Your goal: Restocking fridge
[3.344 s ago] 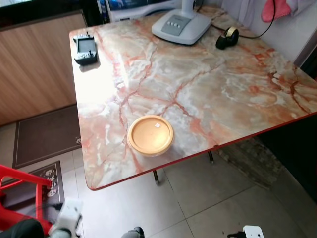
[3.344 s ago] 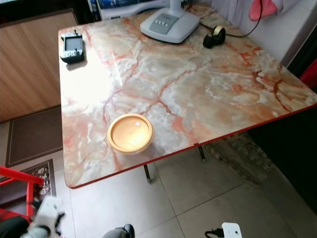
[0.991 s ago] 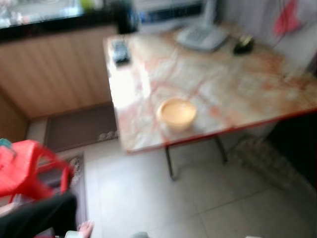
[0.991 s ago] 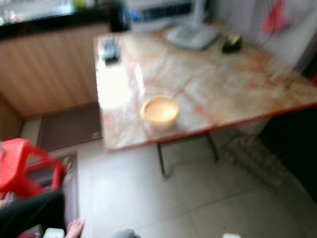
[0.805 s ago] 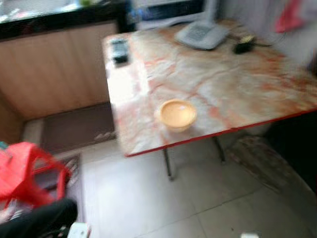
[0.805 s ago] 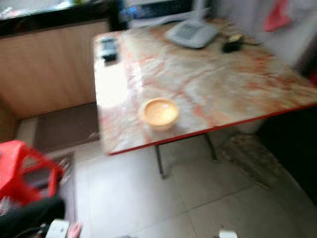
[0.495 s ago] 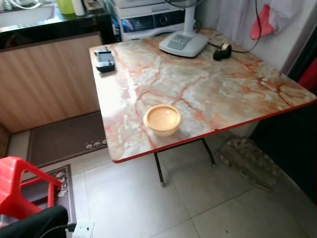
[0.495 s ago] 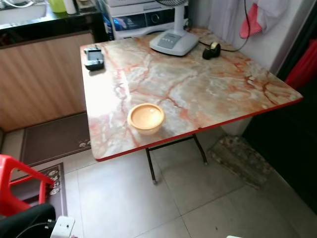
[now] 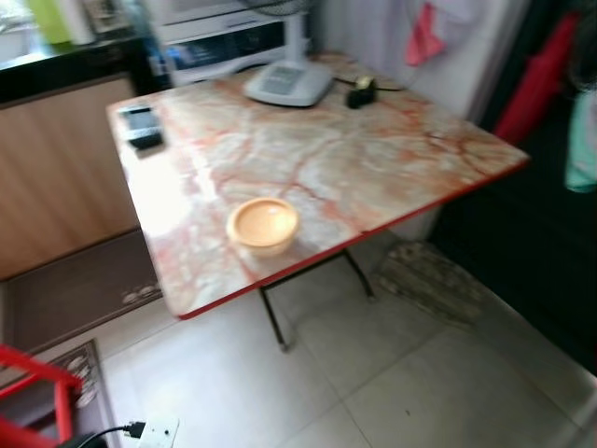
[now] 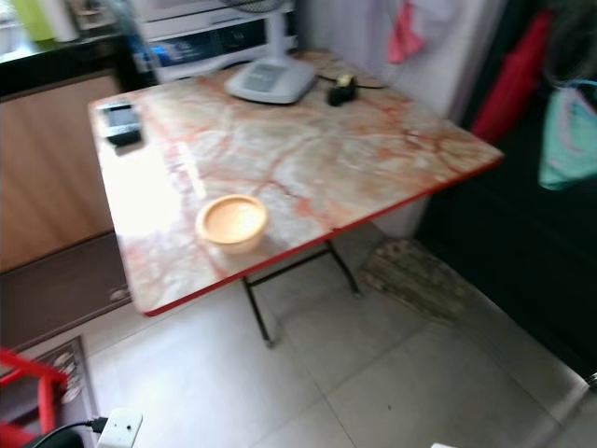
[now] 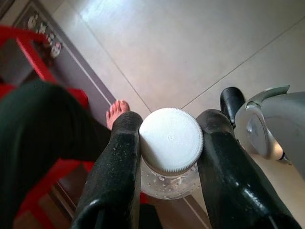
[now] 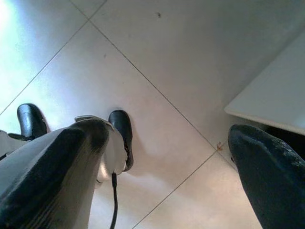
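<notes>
Turning rightward is what your head camera has just done: half a second ago the bench (image 9: 373, 159) sat squarely ahead, and now it has slid toward the left of both eye views while dark hanging clothes, a red garment (image 9: 527, 79) and a pale green one (image 10: 567, 140), come in on the right. Nothing on the bench has moved; only your viewpoint has, so you appear to be walking off to find the fridge, which I judge is not yet in sight. Your left tool (image 11: 167, 157) is clamped on a clear bottle (image 11: 170, 140) just under its white screw cap, one finger (image 11: 119, 162) on each side, carried low over the floor tiles beside a person's bare foot (image 11: 116, 110) and dark trouser leg. Your right tool (image 12: 162, 157) hangs spread wide with nothing between its fingers. On the marbled bench stand an orange bowl (image 9: 263, 224) near the front edge, a small black gadget (image 9: 142, 126) at the far left, a fan base (image 9: 287, 82) and a tape roll (image 9: 361, 91) at the back. Below lie a worn mat (image 9: 429, 280) and a red stool (image 9: 47, 392).
</notes>
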